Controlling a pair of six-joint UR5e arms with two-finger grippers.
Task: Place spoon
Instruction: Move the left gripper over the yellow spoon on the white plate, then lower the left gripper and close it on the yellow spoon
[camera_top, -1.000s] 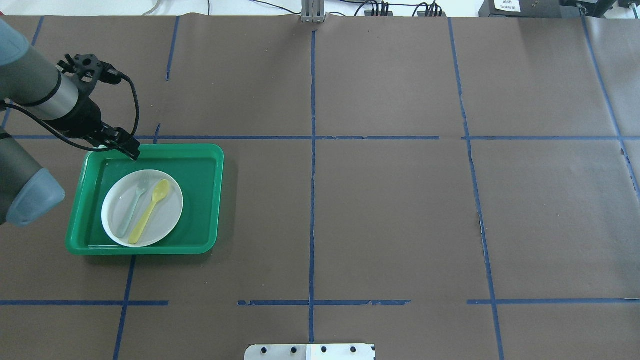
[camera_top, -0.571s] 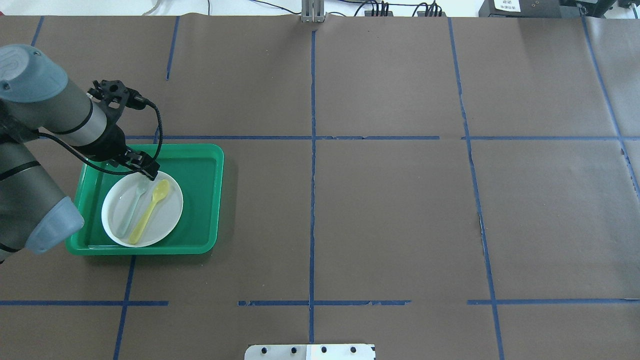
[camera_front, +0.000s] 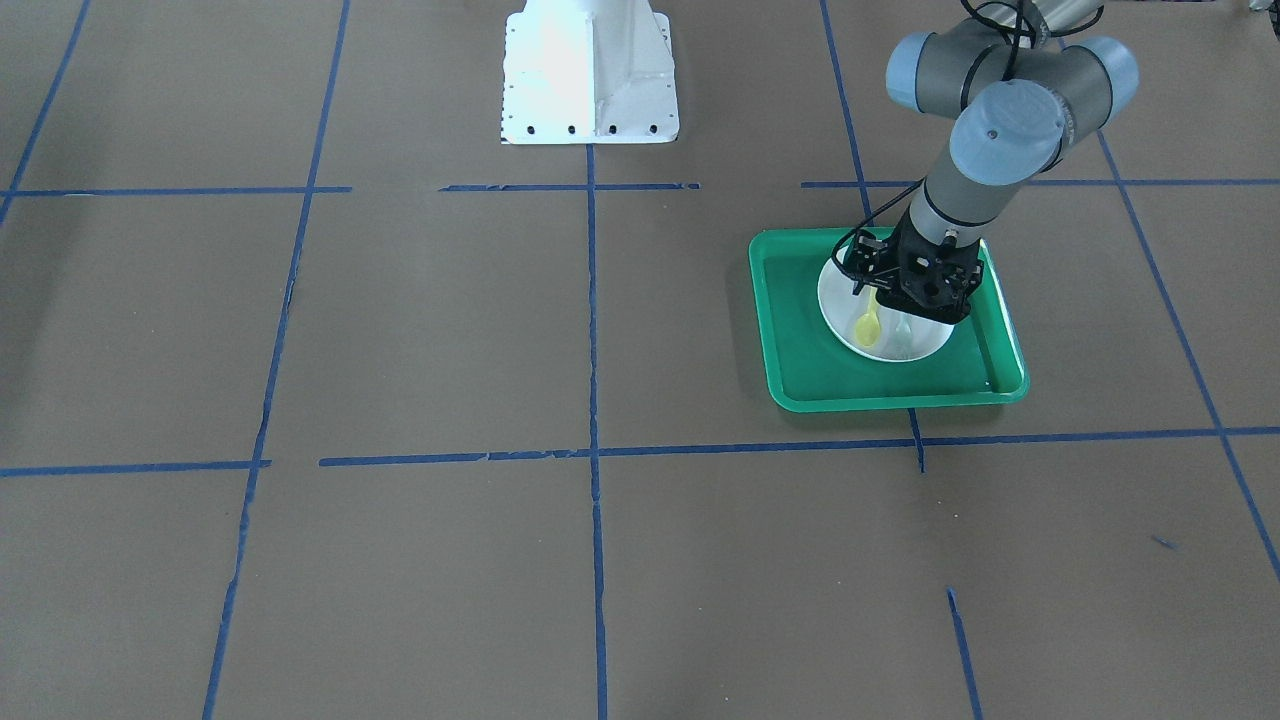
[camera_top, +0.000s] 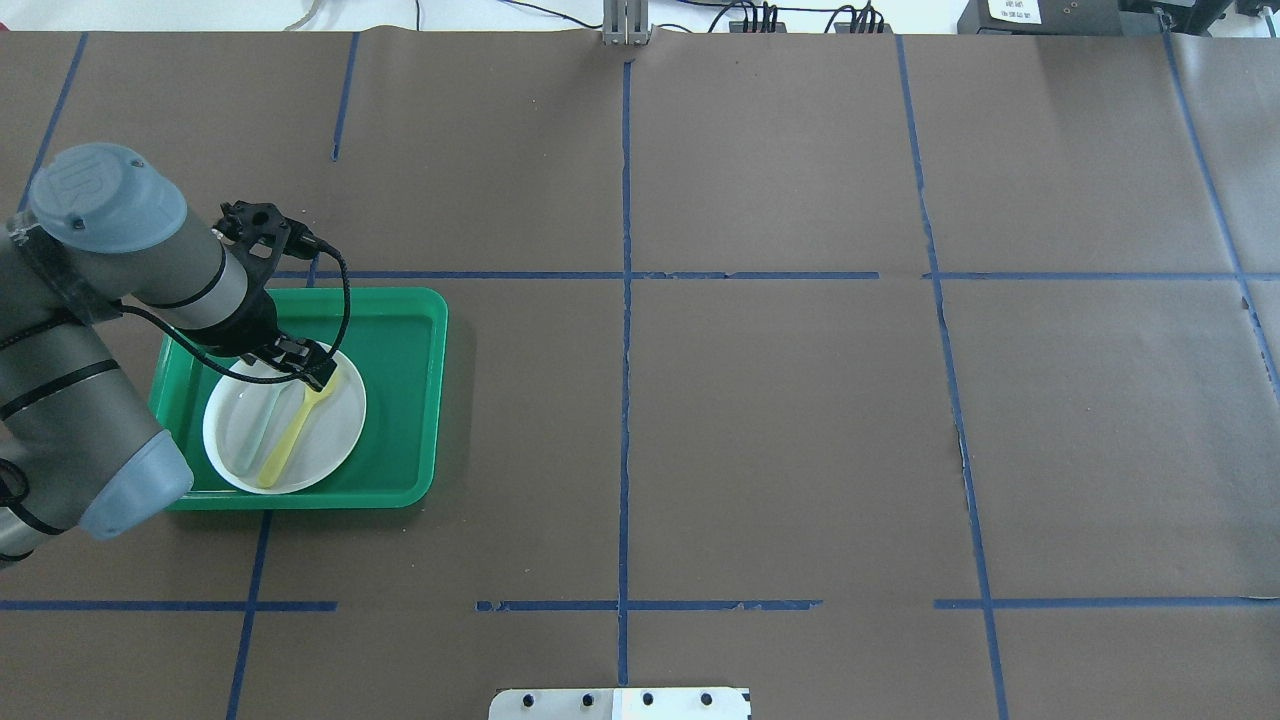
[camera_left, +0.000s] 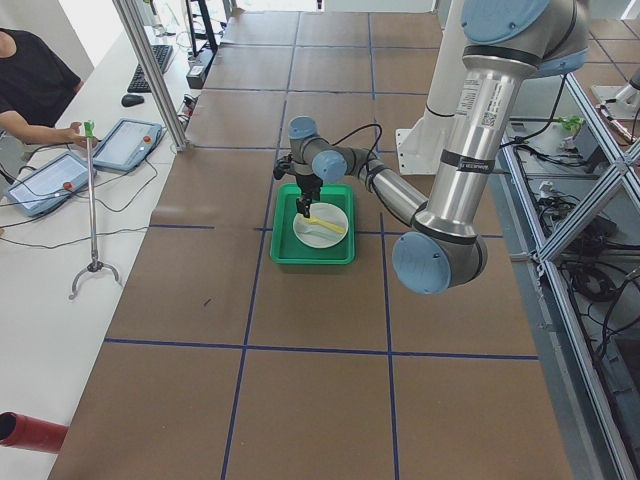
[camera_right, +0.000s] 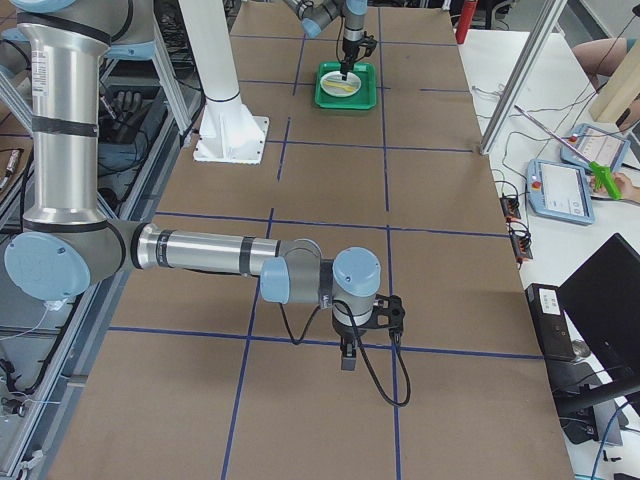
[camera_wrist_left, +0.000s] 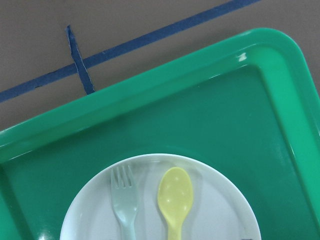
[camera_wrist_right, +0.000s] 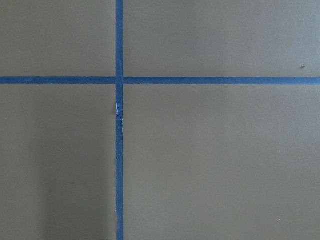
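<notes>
The yellow spoon lies on a white plate in the green tray, next to a pale grey-green fork. My left gripper hangs over the spoon's bowl end and hides it from overhead. The left wrist view shows the spoon's bowl and the fork lying free on the plate, with no finger around them; the gripper looks open. My right gripper shows only in the exterior right view, far from the tray, pointing down at bare paper; I cannot tell its state.
Brown paper with blue tape lines covers the table. The tray sits at the left side of the overhead view. The robot's white base plate stands at the table's near edge. An operator sits beyond the far edge.
My left arm has swung from the tray's far left corner in over the plate, and its gripper now covers the spoon's bowl end. Spoon, fork and plate have not moved.
</notes>
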